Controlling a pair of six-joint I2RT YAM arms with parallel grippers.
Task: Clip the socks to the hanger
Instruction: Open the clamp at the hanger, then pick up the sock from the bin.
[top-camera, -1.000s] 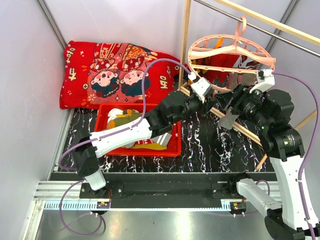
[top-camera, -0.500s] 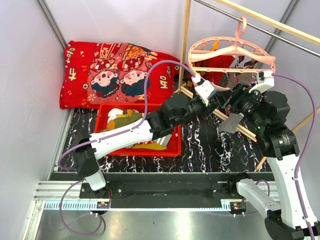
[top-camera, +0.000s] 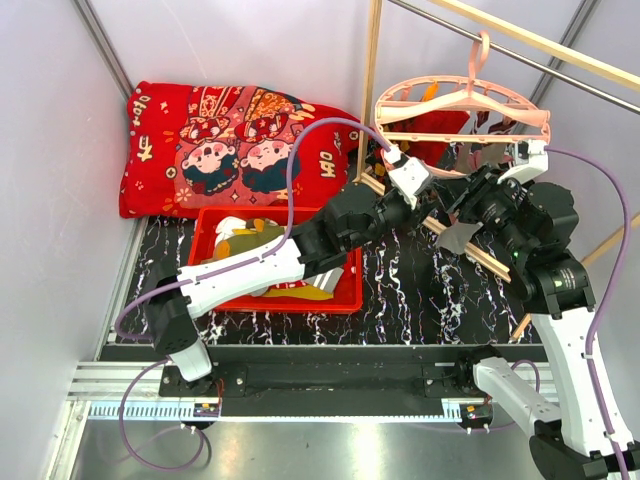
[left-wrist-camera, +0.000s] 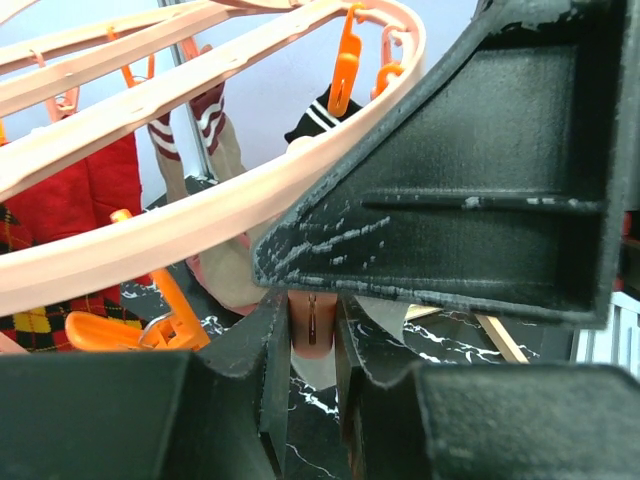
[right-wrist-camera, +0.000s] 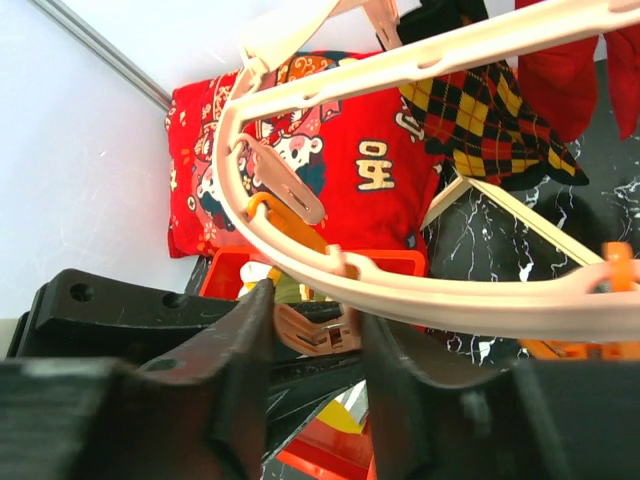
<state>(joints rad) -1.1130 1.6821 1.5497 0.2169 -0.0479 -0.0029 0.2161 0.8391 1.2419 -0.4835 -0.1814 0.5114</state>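
Hanger (left-wrist-camera: 150, 240), one, flanked on two sides.
Left gripper (left-wrist-camera: 312, 372) pinches one pink clip (left-wrist-camera: 312, 325); right gripper (right-wrist-camera: 318, 352) straddles the same clip (right-wrist-camera: 318, 328), grip unclear.

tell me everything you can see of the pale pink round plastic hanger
The pale pink round plastic hanger is a wide, rigid-looking ring with crossbars, hung roughly level by its top hook from the overhead rack. Small pink and orange clips dangle from it; some hold socks, among them an argyle sock. The left gripper's fingers pinch one pink clip; the same pink clip sits between the right fingers.
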